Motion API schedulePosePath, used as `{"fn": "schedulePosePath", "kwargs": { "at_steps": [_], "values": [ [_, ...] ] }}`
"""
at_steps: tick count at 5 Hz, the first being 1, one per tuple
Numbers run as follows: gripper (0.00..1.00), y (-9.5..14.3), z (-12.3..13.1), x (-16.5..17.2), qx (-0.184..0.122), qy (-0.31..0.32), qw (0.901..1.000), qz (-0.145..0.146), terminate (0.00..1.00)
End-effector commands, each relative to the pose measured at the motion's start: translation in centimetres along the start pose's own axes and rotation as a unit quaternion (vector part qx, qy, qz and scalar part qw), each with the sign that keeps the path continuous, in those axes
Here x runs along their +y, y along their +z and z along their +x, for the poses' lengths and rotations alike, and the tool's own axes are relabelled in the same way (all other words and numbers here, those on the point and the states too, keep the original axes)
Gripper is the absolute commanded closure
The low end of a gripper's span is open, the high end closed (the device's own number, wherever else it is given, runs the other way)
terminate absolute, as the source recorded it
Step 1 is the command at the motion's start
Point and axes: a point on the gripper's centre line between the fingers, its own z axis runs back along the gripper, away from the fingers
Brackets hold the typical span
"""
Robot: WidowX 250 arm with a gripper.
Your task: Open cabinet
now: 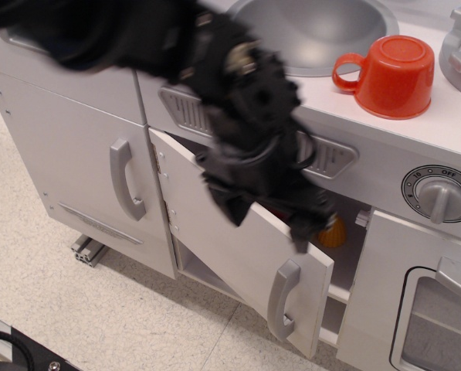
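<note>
- Cabinet [238,255]: below the tabletop's [446,124] front edge, under the sink [315,31]; door swung partly open, hinged at its left, loop handle [283,300] at its free edge.
- Claw [303,224]: blurred, above the door's top edge, clear of the handle; whether its fingers are apart or together cannot be told.
- Orange object [332,232]: visible inside.
- Red cup [392,76]: upside down beside the sink.

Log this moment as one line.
cabinet door: ajar | handle: free | end effector: blurred, above door | orange item: inside
</note>
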Motion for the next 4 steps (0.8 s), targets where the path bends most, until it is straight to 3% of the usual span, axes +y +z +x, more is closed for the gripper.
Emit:
{"fn": "schedulePosePath", "kwargs": {
  "at_steps": [1, 2, 3, 4],
  "values": [
    [0.00, -2.5, 4.5, -1.9, -0.048, 0.003, 0.9988, 0.008, 0.00],
    [0.00, -3.6, 4.9, -2.5, -0.061, -0.013, 0.9978, -0.021, 0.00],
    [0.00, -5.0, 5.4, -2.2, -0.071, -0.021, 0.9969, -0.025, 0.00],
    [0.00, -5.8, 4.4, -1.0, -0.051, -0.005, 0.9987, -0.003, 0.00]
  ]
}}
